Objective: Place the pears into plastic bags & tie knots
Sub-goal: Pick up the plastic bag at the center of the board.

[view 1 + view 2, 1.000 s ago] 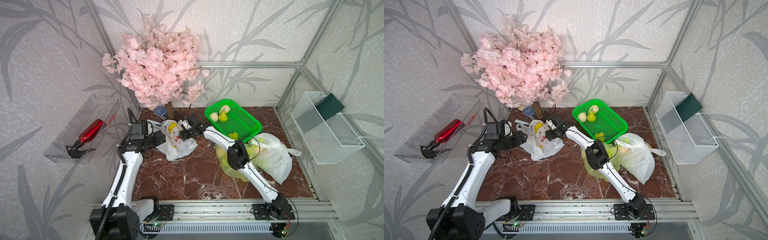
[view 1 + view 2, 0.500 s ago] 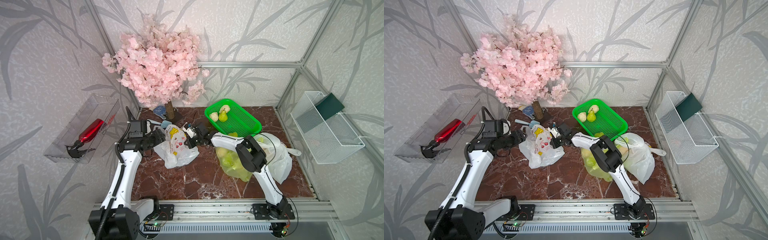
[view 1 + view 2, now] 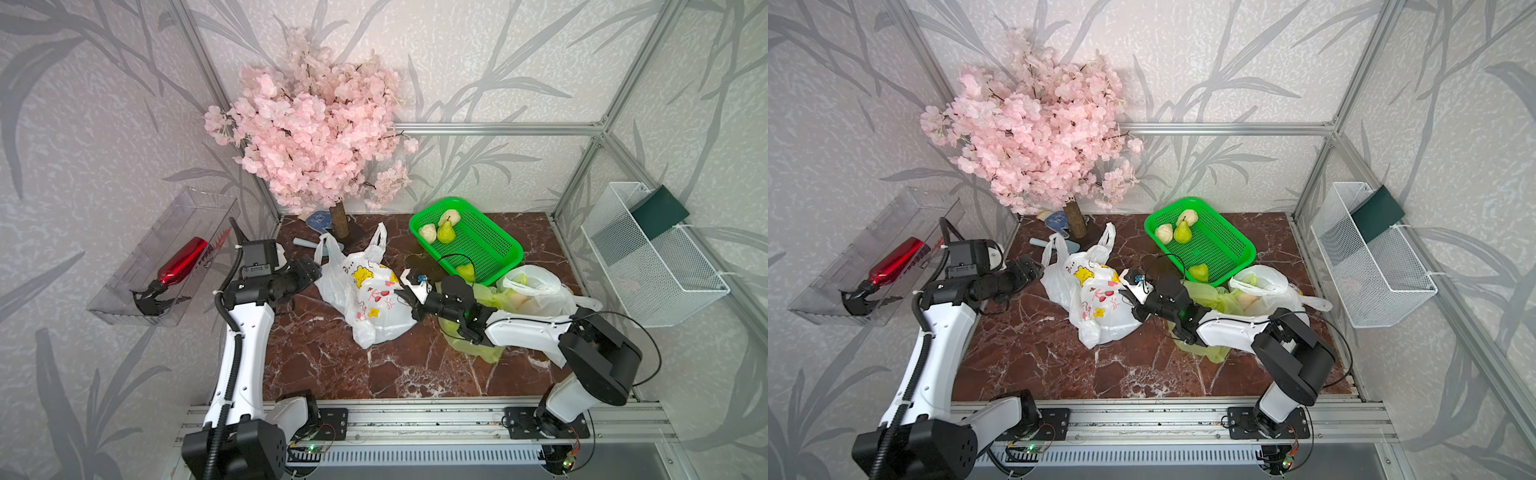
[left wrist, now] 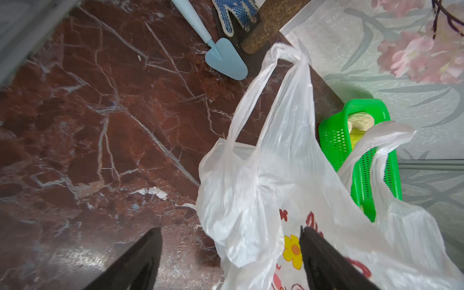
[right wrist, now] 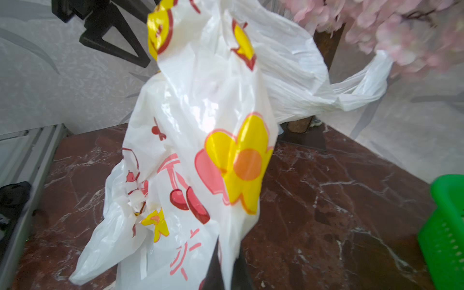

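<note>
Pears lie in the basket at the back of the table. Others show through the green bag and the white bag beside the right arm. I cannot tell whether the printed bag in the middle holds any.

The right claw is clamped on a fold of that bag's side film, not on a handle. The left claw stands apart and empty, just beside the near handle.

The pinch is the likeliest trouble. Film this thin may stretch, tear or slide out if the right claw pulls hard, and a sideways pull would probably drag or tip the whole bag.

If the left claw closes where it is, it may catch loose film rather than the strap, which would leave nothing to knot.

The right arm also lies across the green bag, so a big move could sweep it and spill its pears.
</note>
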Controlling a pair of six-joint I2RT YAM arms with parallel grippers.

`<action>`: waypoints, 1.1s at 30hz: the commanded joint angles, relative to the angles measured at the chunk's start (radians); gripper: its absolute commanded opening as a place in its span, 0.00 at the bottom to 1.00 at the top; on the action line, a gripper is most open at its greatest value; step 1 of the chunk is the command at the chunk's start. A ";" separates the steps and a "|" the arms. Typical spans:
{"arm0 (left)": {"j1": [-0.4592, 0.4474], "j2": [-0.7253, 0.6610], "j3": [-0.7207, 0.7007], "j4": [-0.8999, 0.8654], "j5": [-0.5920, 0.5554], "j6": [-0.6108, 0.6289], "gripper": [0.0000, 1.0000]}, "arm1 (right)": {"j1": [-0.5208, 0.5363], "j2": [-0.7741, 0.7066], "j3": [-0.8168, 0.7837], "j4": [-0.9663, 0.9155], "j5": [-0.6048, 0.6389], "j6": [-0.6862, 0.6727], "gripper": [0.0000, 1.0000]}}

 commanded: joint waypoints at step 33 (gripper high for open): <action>-0.173 0.200 0.254 -0.017 0.130 -0.070 0.99 | 0.151 0.146 -0.037 0.521 0.419 -0.565 0.00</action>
